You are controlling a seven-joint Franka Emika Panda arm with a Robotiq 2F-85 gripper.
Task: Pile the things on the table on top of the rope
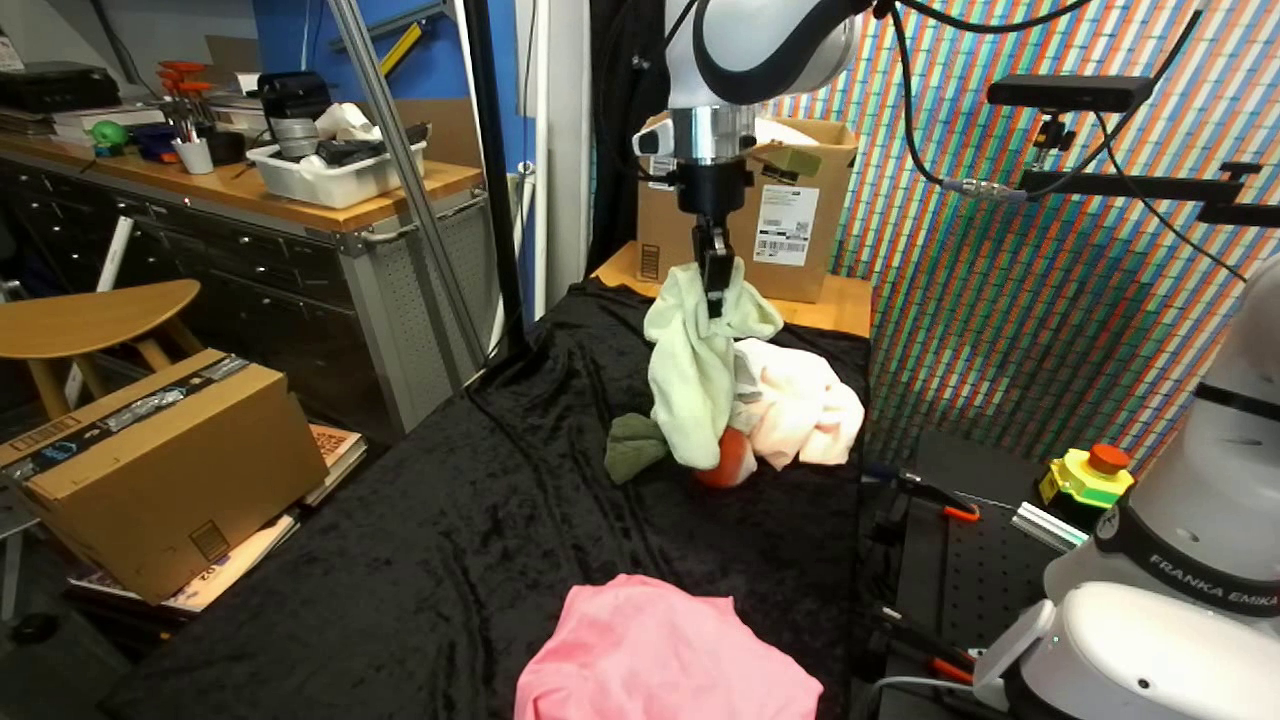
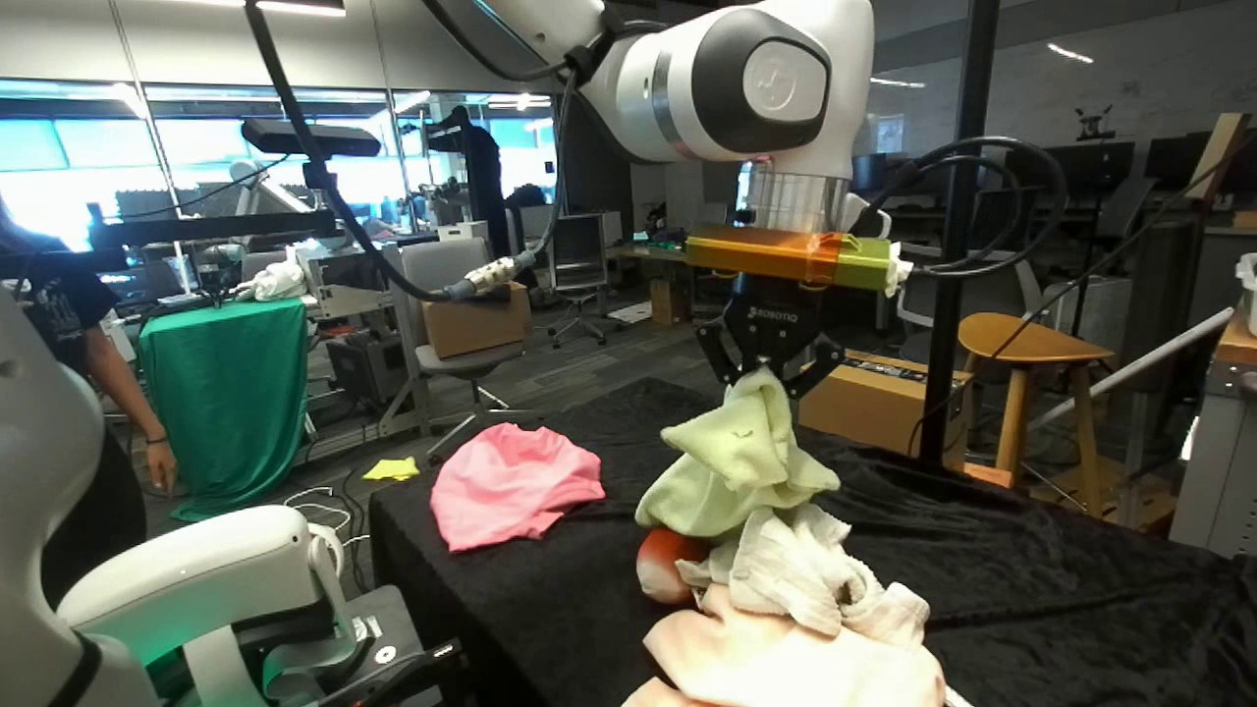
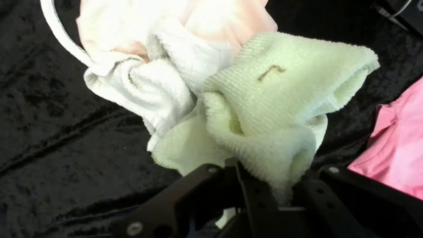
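Fingers point(image 1: 716, 282) gripping green rag point(image 1: 692, 392), peach rag point(image 1: 803, 405) beside, pink rag point(image 1: 662, 655) apart

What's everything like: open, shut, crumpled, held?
Pale green fuzzy cloth: held, bunched
Black two-fingered tool: shut on that cloth
White fuzzy cloth: crumpled
Soft peach cloth: crumpled
Bright pink cloth: rumpled
White curved rope: partly covered
Black velvety table cover: wrinkled
Brown taped cardboard box: shut

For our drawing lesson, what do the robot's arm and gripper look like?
The arm is white and rounded, with dark grey joint trim, black cables and a black band reading FRANKA EMIKA. The gripper is black, with angular linkages and pale ROBOTIQ lettering, below orange and yellowish wrapping.
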